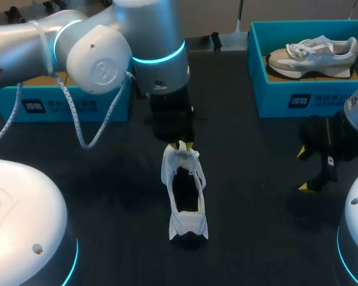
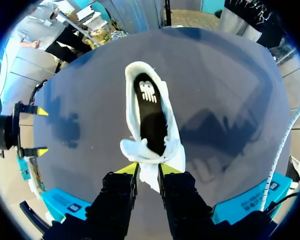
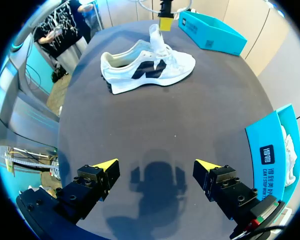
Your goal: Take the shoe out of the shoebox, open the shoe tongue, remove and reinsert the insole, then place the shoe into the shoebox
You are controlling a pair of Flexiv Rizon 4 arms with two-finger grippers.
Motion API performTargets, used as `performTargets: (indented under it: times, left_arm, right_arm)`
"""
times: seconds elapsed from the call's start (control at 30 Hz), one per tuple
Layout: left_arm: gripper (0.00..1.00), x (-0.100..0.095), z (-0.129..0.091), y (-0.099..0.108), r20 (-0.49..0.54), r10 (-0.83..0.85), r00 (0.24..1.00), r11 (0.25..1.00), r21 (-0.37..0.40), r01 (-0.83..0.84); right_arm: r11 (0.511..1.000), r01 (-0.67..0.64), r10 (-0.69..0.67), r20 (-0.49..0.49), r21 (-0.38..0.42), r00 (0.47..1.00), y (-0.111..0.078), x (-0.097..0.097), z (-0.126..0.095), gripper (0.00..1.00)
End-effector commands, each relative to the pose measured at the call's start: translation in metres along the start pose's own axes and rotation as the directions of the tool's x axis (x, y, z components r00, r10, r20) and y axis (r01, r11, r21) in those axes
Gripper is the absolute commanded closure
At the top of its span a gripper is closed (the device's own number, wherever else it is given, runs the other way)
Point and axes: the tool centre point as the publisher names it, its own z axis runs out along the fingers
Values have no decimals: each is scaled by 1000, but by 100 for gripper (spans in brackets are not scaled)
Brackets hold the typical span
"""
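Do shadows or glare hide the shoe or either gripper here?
Head view: no glare on the white sneaker, and the left gripper shows plainly below the silver left arm. Left wrist view: soft shadows lie on the dark table beside the sneaker, none hiding it. Right wrist view: the right gripper casts its shadow on bare table between its open fingers.

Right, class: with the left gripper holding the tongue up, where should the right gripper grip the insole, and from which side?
Probably the insole at its heel end, coming down from above. The left gripper holds the tongue up, so the shoe's mouth gapes and that end lies exposed; the toe end hides under the upper.
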Motion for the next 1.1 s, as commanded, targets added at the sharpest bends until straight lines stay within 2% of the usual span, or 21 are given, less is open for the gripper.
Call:
performTargets:
  times: [0.03, 0.1, 0.2, 0.27, 0.53, 0.67, 0.87, 1.1]
  left_arm:
    - [77, 3, 7, -18, -9, 4, 1000, 1000, -10, -4]
    - [80, 3, 13, -30, -18, 14, 1000, 1000, -5, -14]
    - [79, 2, 24, -46, -23, 24, 999, 1000, 6, -24]
    - [79, 2, 28, -48, -20, 17, 1000, 1000, 14, -17]
    - [79, 5, -3, -19, 25, -35, 999, 998, -55, 37]
    - [77, 7, -7, -1, 24, -48, 999, 996, -74, 50]
    - [72, 5, 12, 10, -16, -64, 998, 997, -49, 64]
    - [71, 11, 36, -4, -43, -84, 996, 996, -5, 84]
  right_arm:
    - [1000, 0, 0, 2, 3, 1000, 0, 1, 1, 0]
    - [1000, 0, 0, 2, 3, 1000, 0, 1, 1, 0]
    - [1000, 0, 0, 2, 3, 1000, 0, 1, 1, 0]
    - [1000, 0, 0, 2, 3, 1000, 0, 1, 1, 0]
    - [1000, 0, 0, 2, 3, 1000, 0, 1, 1, 0]
    - [1000, 0, 0, 2, 3, 1000, 0, 1, 1, 0]
    - [1000, 0, 0, 2, 3, 1000, 0, 1, 1, 0]
    - [1000, 0, 0, 2, 3, 1000, 0, 1, 1, 0]
